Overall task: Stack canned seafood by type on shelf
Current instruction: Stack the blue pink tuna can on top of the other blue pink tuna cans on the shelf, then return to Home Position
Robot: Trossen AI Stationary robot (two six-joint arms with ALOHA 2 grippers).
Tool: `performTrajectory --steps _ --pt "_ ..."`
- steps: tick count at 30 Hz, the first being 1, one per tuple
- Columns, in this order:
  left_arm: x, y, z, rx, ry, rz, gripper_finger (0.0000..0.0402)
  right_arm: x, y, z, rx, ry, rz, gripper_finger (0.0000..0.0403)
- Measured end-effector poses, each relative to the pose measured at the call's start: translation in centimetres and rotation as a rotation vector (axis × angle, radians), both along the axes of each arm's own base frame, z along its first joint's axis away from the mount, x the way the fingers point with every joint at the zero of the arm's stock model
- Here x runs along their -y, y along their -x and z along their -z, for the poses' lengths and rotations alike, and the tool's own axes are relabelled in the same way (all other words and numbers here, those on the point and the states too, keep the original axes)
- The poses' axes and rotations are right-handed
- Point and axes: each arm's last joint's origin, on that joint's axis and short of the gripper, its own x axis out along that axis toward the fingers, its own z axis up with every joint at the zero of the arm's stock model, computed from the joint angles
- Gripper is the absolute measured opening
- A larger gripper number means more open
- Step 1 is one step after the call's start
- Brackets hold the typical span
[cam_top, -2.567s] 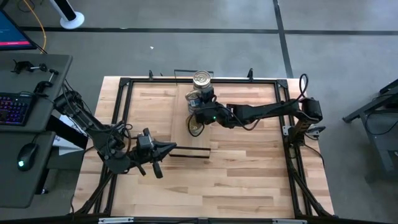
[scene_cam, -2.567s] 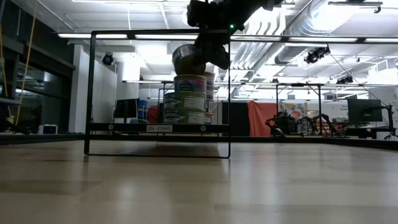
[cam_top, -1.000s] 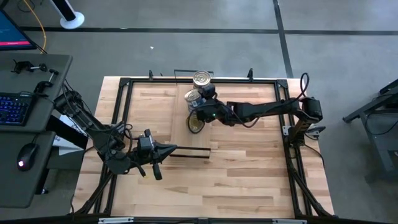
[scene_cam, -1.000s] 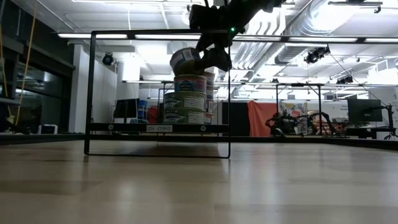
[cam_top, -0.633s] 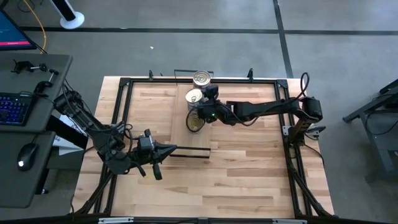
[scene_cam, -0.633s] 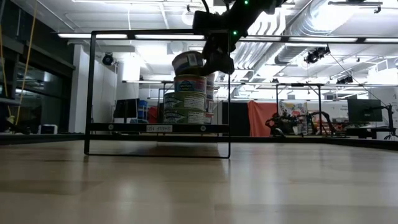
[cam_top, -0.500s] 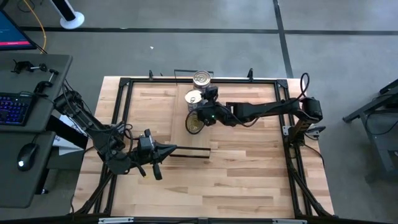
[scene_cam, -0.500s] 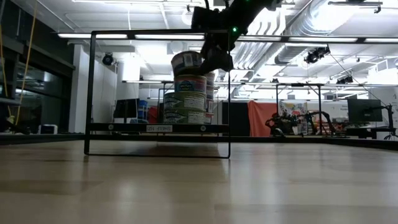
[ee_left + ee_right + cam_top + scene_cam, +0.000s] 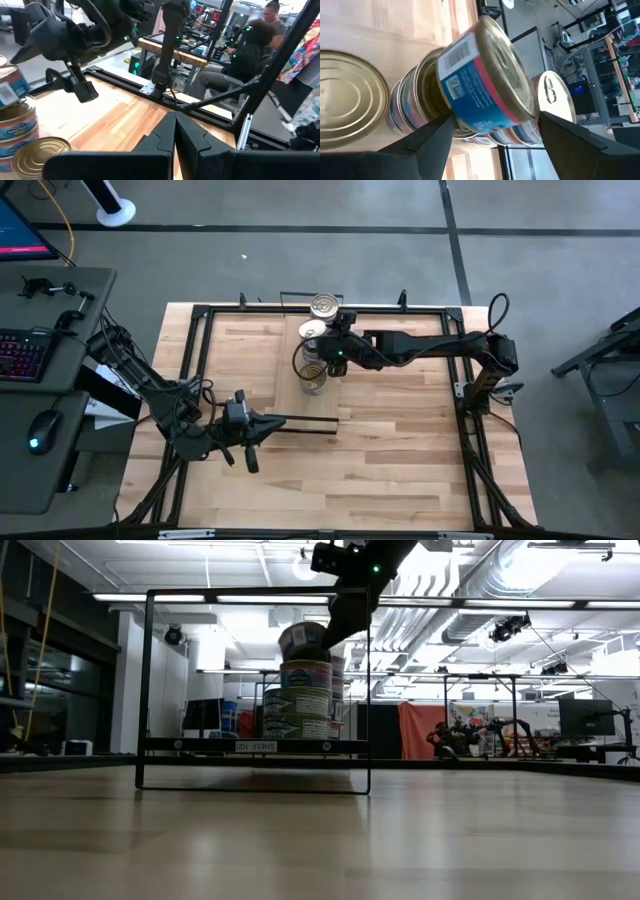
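Note:
The shelf (image 9: pixel 312 406) is a narrow light-wood board running from the table's far side toward its middle, with black end frames (image 9: pixel 255 592). Canned seafood tins stand stacked on it: a far stack (image 9: pixel 322 305), a middle stack (image 9: pixel 303 702) and a lower gold-lidded one (image 9: pixel 313 377). My right gripper (image 9: pixel 325 342) reaches in from the right and is part open around a blue-and-red tin (image 9: pixel 480 80) above the middle stack. My left gripper (image 9: pixel 276 420) hovers shut beside the shelf's near end, touching nothing. My right gripper has its fingers at the tin's flat ends, one at each end. The fingers slant down from the table's right. The tin sits tilted, gold lid (image 9: pixel 507 60) turned aside, just over the middle stack's top tin (image 9: pixel 305 673); whether it touches I cannot tell.
A desk with keyboard (image 9: pixel 20 352) and mouse stands left of the table. Black frame rails (image 9: pixel 470 440) run along the table's edges. The near right half of the tabletop (image 9: pixel 400 460) is bare wood. People sit beyond the table (image 9: pixel 255 40).
My right gripper has rolled at the wrist. The tin has stayed above the middle stack, and its tilt has changed from leaning one way, through level, to leaning the other.

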Motion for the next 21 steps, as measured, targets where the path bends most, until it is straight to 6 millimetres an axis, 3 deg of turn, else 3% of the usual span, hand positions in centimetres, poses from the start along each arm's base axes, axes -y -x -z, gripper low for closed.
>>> performTrajectory --steps 21 --pt "0.01 0.04 -0.09 0.021 0.078 0.014 0.0 -0.33 -0.09 0.07 0.033 -0.063 -0.01 0.028"
